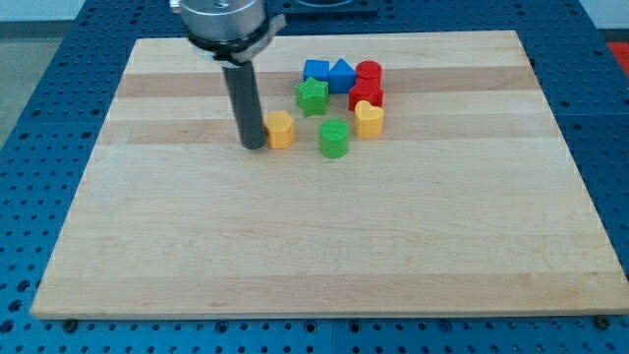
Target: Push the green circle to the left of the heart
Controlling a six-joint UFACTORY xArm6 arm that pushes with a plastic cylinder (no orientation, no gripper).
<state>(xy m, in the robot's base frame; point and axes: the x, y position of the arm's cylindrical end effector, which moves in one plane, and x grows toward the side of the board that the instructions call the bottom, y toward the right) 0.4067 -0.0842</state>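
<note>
The green circle (334, 138) is a short green cylinder near the middle top of the wooden board (314, 236). The yellow heart (370, 118) lies just to its upper right, a small gap apart. My tip (254, 146) rests on the board to the view's left of the green circle, touching or nearly touching the left side of a yellow block (281, 129) that lies between my tip and the circle.
A green star (313, 95) sits above the green circle. Two blue blocks (328, 74) lie at the view's top. A red cylinder (369, 72) and a red block (366, 94) stand above the heart. The board's top edge is close behind them.
</note>
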